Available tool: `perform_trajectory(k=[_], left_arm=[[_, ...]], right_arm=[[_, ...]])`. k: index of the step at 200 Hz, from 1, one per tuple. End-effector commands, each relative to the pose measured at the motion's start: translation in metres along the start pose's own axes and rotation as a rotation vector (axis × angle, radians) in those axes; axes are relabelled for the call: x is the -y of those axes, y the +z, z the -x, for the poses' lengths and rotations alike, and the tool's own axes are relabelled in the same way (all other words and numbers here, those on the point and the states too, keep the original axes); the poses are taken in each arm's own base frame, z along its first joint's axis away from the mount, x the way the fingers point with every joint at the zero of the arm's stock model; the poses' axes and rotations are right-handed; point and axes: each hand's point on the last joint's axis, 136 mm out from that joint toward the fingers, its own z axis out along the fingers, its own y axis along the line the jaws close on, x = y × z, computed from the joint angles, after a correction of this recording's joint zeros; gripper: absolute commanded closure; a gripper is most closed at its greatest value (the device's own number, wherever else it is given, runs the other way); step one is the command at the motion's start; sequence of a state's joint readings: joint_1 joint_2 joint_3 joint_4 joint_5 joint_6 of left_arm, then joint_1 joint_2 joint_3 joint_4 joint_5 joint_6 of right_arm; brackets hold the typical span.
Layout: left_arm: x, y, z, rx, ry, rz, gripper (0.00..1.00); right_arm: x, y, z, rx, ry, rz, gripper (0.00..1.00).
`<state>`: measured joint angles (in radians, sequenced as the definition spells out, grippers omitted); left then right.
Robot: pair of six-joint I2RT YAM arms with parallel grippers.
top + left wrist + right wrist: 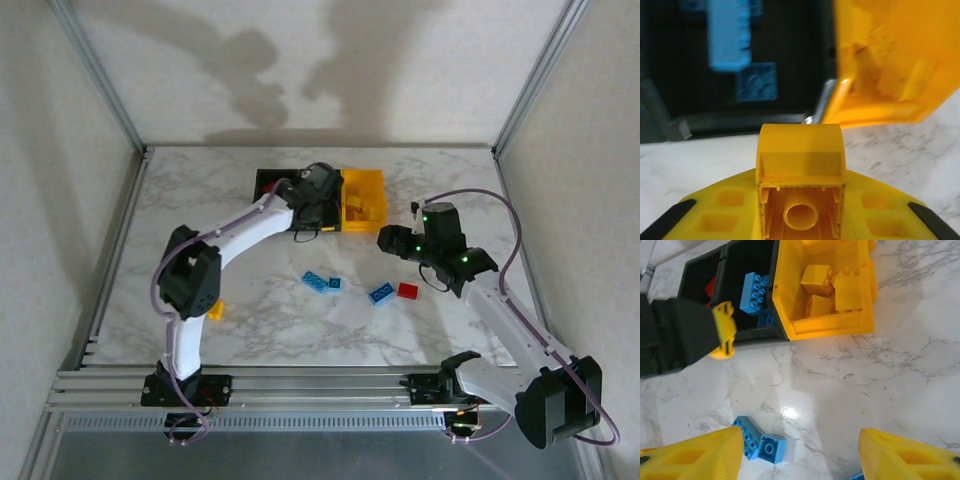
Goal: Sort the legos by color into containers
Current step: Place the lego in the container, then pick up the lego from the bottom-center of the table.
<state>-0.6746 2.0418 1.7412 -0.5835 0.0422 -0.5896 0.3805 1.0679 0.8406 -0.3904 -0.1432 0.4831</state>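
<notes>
While the left gripper (316,196) clenches a yellow brick (800,155) just short of the yellow bin (363,178), the step in hand looks like dropping that brick off. In the left wrist view the brick sits in front of the wall where the yellow bin joins the middle black bin (751,335), so the next move calls for a short shift sideways and forward until the brick is over the yellow bin, and only then a release; let go too soon and it could land among the blue pieces next door. Yellow bricks (832,290) already lie in the yellow bin, blue ones (754,290) in the black bin beside it, and red shows in the black bin (697,275) furthest from it. The right gripper (801,450) hangs with its fingers spread wide and empty on the near side of the yellow bin, well to the right of a blue pair (320,283). Three blue bricks (381,294), a red brick (408,291) and, well apart, a loose yellow piece (215,310) are not yet sorted. The table (480,190) is white marble-patterned, walled by pale panels (60,150) in a metal frame.
</notes>
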Motion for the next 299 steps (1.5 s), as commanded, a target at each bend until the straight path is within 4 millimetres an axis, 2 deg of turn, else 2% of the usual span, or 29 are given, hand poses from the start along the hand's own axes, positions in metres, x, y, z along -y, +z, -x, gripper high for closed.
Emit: perform_trajectory(k=[1, 62, 78, 94, 106, 118, 152, 179, 199, 214, 247, 273, 299], left_arm=[[0.025, 0.013, 0.005, -0.012, -0.013, -0.018, 0.74], [0.063, 0.053, 0.036, 0.030, -0.015, -0.053, 0.69], [0.067, 0.059, 0.041, 0.038, -0.017, -0.058, 0.63], [0.069, 0.060, 0.047, 0.056, -0.024, -0.066, 0.52], [0.069, 0.059, 0.051, 0.065, -0.032, -0.074, 0.47], [0.070, 0.054, 0.055, 0.077, -0.036, -0.079, 0.41], [0.078, 0.030, 0.062, 0.094, -0.032, -0.109, 0.40], [0.083, -0.005, 0.059, 0.118, -0.004, -0.128, 0.40], [0.080, -0.034, 0.048, 0.133, 0.020, -0.137, 0.40], [0.069, -0.053, 0.035, 0.139, 0.027, -0.133, 0.39], [0.022, -0.076, -0.005, 0.129, 0.006, -0.097, 0.38], [-0.015, -0.084, -0.040, 0.101, -0.015, -0.055, 0.38], [-0.049, -0.093, -0.064, 0.108, -0.056, -0.011, 0.36]], right_arm=[[0.005, -0.005, -0.011, -0.027, 0.007, 0.002, 0.38], [0.016, -0.013, -0.017, -0.020, 0.031, -0.013, 0.38], [0.017, -0.015, -0.017, -0.017, 0.034, -0.014, 0.38], [0.017, -0.016, -0.017, -0.015, 0.035, -0.015, 0.38], [0.017, -0.017, -0.017, -0.015, 0.037, -0.014, 0.38], [0.017, -0.017, -0.017, -0.015, 0.039, -0.012, 0.38], [0.016, -0.015, -0.017, -0.018, 0.045, -0.007, 0.38], [0.016, -0.013, -0.017, -0.023, 0.052, -0.004, 0.38], [0.015, -0.011, -0.018, -0.029, 0.049, 0.006, 0.38], [0.016, -0.008, -0.022, -0.044, 0.050, 0.008, 0.38], [0.025, 0.001, -0.039, -0.113, 0.079, -0.024, 0.37], [0.029, 0.007, -0.053, -0.158, 0.107, -0.060, 0.37], [0.037, 0.010, -0.069, -0.210, 0.168, -0.138, 0.34]])
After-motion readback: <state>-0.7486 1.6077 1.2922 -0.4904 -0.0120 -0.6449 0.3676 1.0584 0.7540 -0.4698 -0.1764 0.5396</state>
